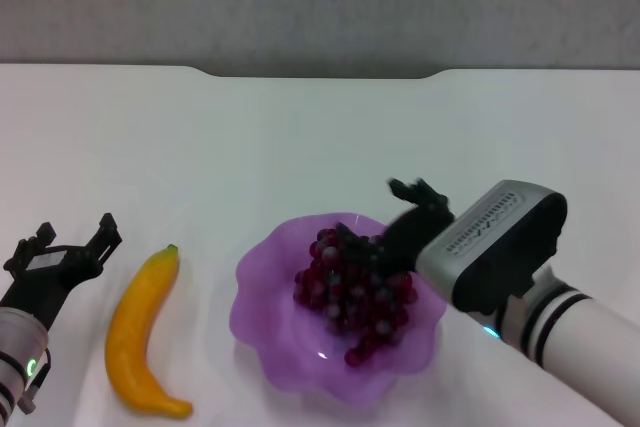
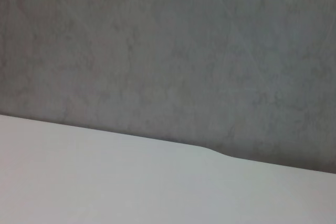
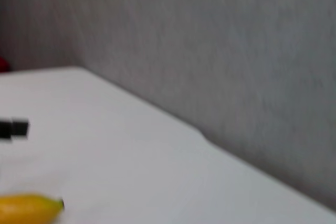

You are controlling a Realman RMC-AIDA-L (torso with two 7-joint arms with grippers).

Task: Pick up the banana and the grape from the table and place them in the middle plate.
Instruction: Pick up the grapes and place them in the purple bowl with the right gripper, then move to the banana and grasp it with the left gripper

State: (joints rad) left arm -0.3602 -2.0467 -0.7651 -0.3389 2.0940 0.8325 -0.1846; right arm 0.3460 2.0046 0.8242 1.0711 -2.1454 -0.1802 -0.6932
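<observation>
The grapes [image 1: 352, 292], a knobbly dark red-purple bunch with frosty bloom, lie in the plate [image 1: 262, 319], a translucent purple dish with a scalloped rim. The right gripper [image 1: 385, 232] hangs over them; its fingers are open and do not grip the bunch. The glossy, curved banana [image 1: 142, 335] waits on the white tabletop [image 1: 300, 137] left of the plate. Just left of it the left gripper [image 1: 62, 247] hovers with fingers spread, seemingly poised for the banana.
</observation>
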